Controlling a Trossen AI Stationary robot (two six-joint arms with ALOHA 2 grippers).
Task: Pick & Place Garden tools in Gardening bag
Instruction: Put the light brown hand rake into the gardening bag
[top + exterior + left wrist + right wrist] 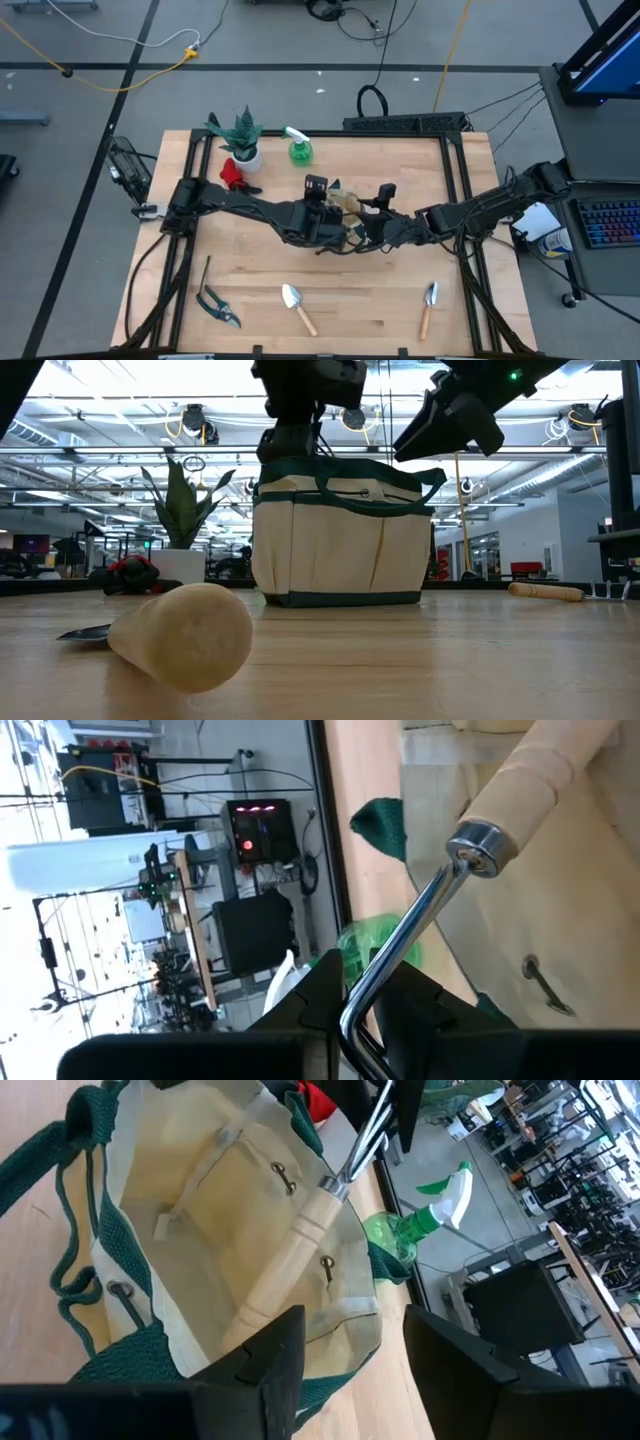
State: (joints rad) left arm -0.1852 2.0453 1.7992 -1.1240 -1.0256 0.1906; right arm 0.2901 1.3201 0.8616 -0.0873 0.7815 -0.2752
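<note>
The beige gardening bag (345,203) with green trim stands mid-table, mouth up (230,1230). My left gripper (360,992) reaches over it from the table's left, shut on a wooden-handled garden tool (300,1240) whose handle (545,765) points down into the bag. My right gripper (350,1355) hovers open over the bag's right rim (335,1380), nothing between its fingers. On the table lie a trowel, a hand fork, dark pruning shears (217,308) and a thin tool (205,268). A red item (232,173) and a green spray bottle (299,149) sit at the far side. My left gripper pinches the tool's bare metal shaft (392,965) between its two fingers, some way from the ferrule (482,845). The fingers slant down from the table's left. The tool is lifted and tilted, handle lowest, inside the bag's mouth; whether the handle's end touches the lining I cannot tell.
A spiky green plant in a white pot (241,140) stands at the far left, beside the red item. The trowel's handle (185,635) lies close to the low camera. The table's near strip between the trowel and the hand fork is bare wood (365,300).
</note>
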